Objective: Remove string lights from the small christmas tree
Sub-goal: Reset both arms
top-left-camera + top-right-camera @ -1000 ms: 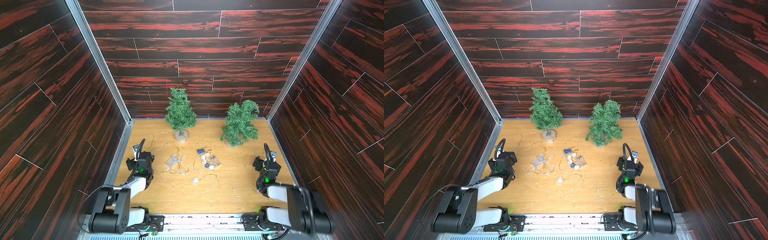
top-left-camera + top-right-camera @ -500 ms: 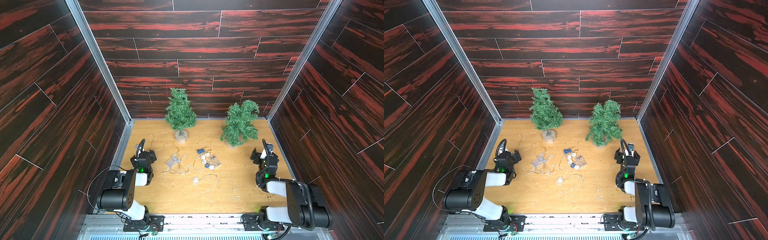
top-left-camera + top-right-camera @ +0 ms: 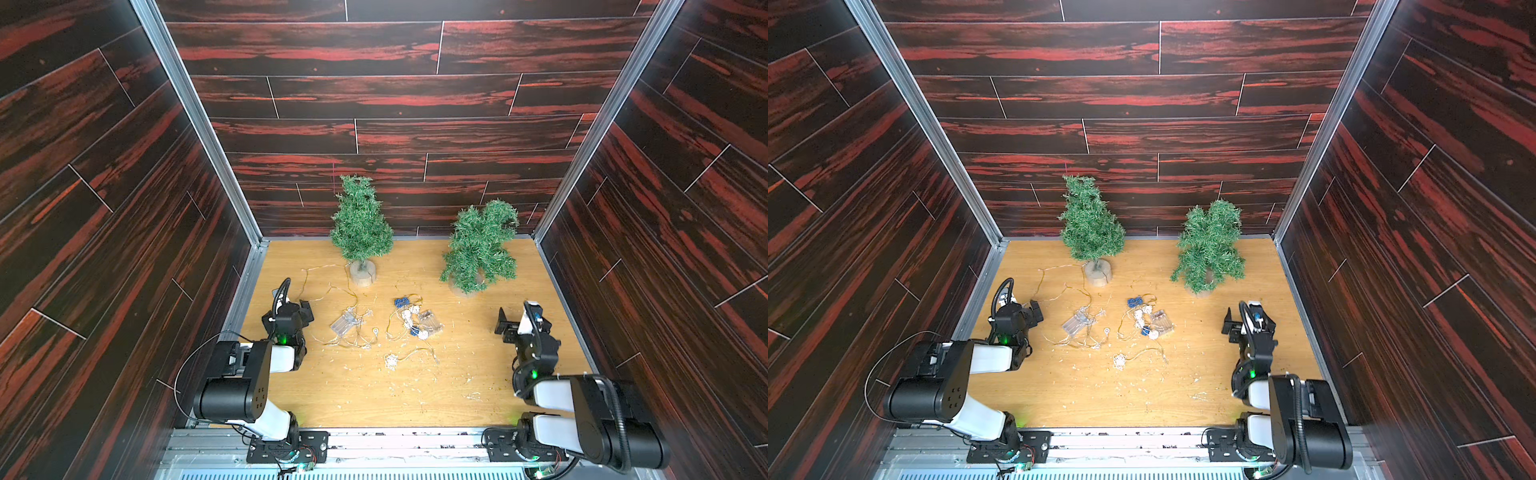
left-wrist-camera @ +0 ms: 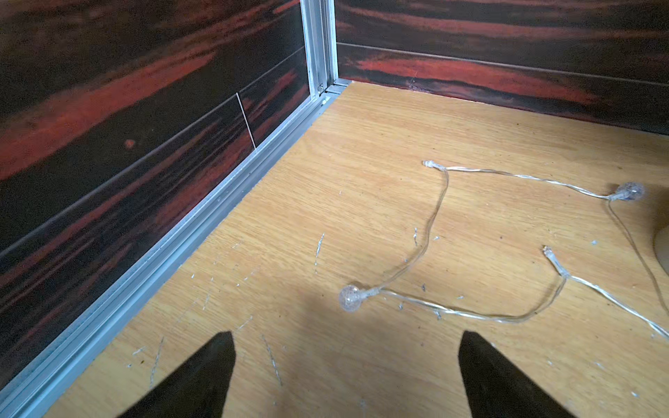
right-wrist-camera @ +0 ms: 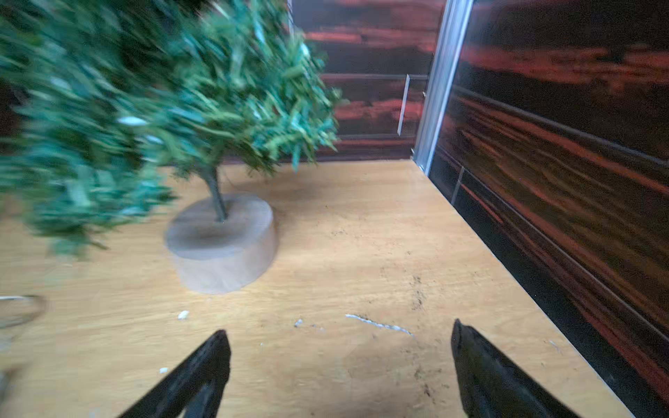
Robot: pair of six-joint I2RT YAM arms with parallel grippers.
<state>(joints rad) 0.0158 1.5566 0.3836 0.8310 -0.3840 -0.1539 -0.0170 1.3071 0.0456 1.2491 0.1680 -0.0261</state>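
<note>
My left arm just re-folded; my left hand and right hand stay released, flanking the string lights, off the tree: removal looks done.

You are looking down in both top views from high above the robot's side, facing the back wall and taking in the whole table. Your left wrist view is sitting low, facing the far corner post; your right wrist view is crowding the right tree, which both top views are also showing
</note>
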